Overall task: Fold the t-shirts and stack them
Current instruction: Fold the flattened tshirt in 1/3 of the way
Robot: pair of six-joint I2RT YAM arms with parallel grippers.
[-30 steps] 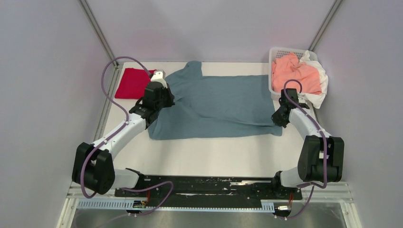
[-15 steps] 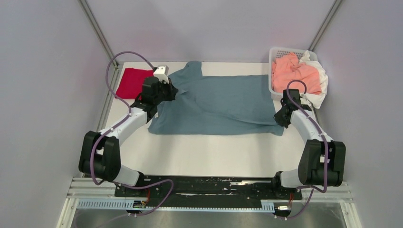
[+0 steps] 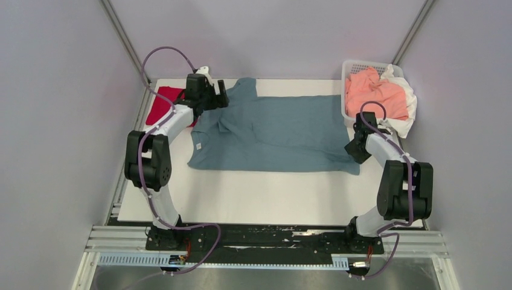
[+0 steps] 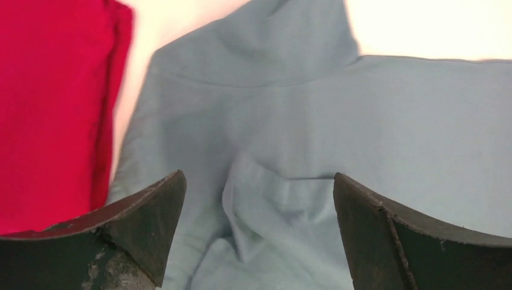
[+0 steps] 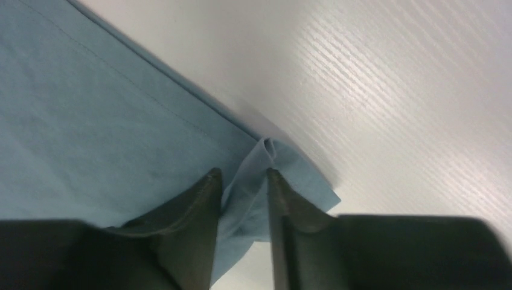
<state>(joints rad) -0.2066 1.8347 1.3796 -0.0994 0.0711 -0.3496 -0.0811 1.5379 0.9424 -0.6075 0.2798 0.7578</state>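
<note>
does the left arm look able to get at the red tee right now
Probably yes. The left tool is open and empty above the teal t-shirt, right beside the folded red t-shirt, and nothing is seen lying on the red one.

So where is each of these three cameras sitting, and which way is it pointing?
Top: fixed above and behind the arms, looking down on the table; both whole arms show.
Left wrist: on the left arm, looking past its open left gripper at the blue shirt and red shirt.
Right wrist: on the right arm, looking along the right gripper, opening around the blue shirt's corner.
Shared: all three see the blue shirt; top and left wrist see the red one.
</note>
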